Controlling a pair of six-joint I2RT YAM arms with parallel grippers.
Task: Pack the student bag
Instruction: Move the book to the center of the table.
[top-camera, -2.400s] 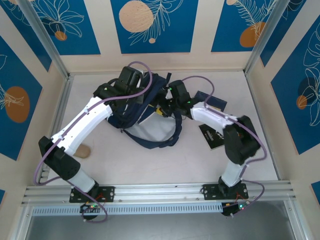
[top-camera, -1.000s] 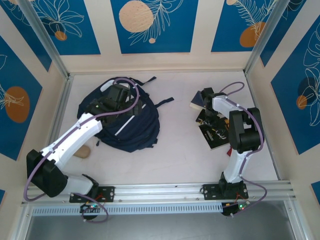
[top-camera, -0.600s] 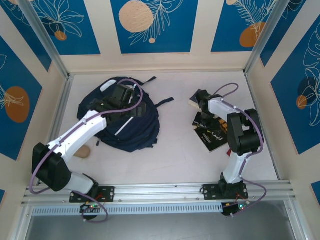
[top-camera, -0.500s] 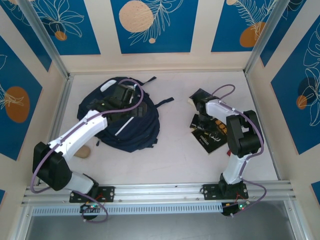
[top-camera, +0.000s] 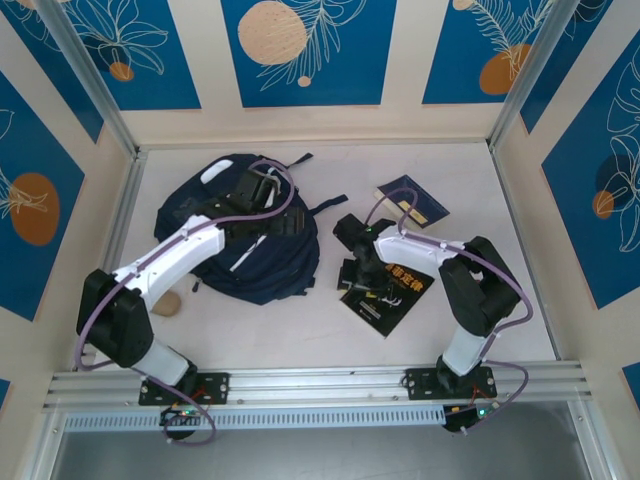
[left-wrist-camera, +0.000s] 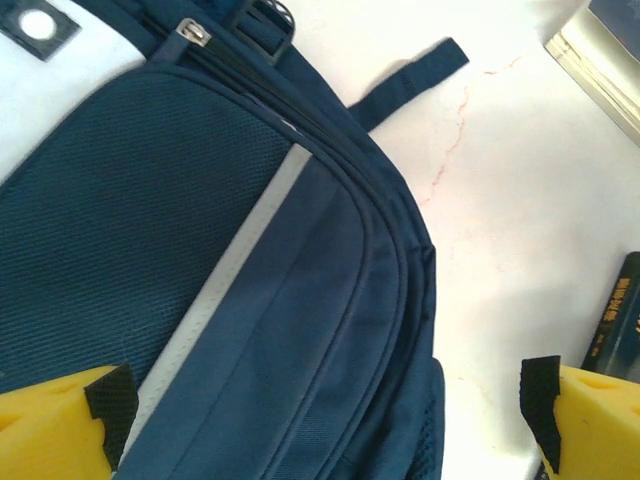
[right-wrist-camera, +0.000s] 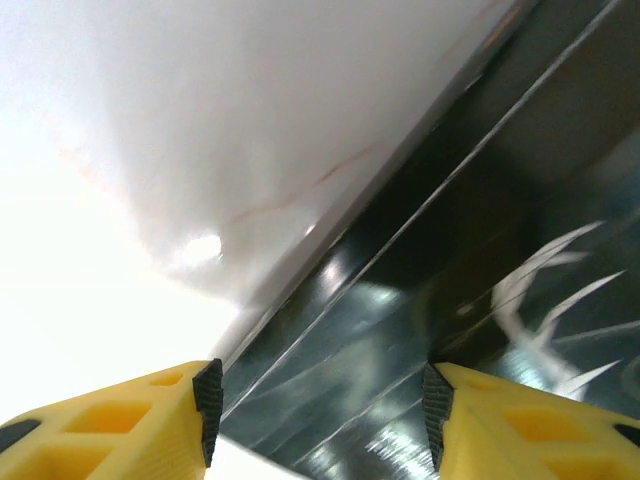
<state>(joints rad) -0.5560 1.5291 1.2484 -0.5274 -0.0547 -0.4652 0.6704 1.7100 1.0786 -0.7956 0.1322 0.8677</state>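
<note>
A: Item one, black book (top-camera: 390, 295): what is changing?

B: It is shifting leftward across the table (top-camera: 300, 330) and is now lying near the student bag (top-camera: 275, 265). The right gripper (right-wrist-camera: 320, 420) is bearing on its edge with jaws half apart; whether it is pinching the book, I cannot tell.

A: Item two, the bag?

B: It is lying flat, left of centre. The left gripper (left-wrist-camera: 325, 430) is hovering over it, spread wide and carrying nothing.

A: Sundries, obstructions?

B: A navy book (top-camera: 412, 200) is waiting behind and a tan object (top-camera: 167, 302) is sitting by the left arm. The zip pull (left-wrist-camera: 192, 31) is looking closed, which is probably blocking packing.
</note>
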